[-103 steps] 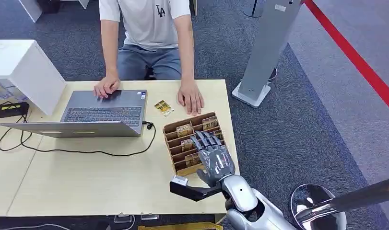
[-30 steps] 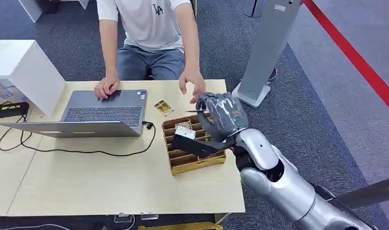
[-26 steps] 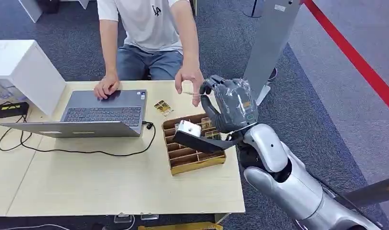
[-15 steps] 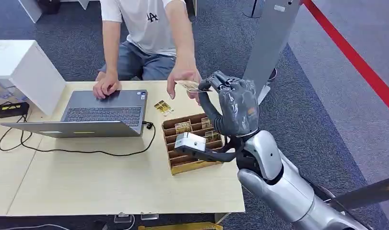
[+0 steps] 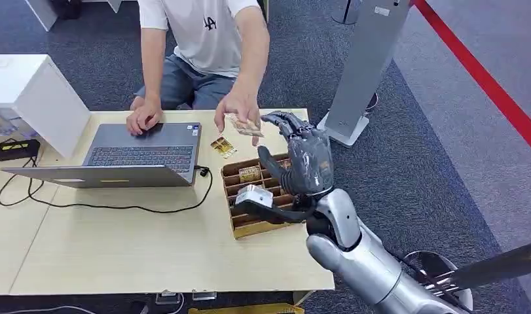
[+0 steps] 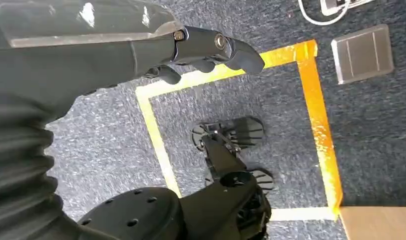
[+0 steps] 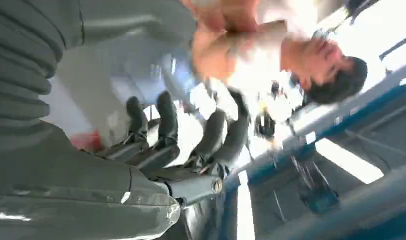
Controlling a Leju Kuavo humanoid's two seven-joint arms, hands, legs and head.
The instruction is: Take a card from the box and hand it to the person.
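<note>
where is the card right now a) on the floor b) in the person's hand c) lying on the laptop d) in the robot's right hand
b: the card sits in the person's hand above the table, while the robot's right hand has its fingers apart and holds nothing.

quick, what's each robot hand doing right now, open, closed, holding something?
Left hand: hangs over the floor, holds nothing; open or closed cannot be told.
Right hand: open, empty; the card is in the person's hand.
</note>
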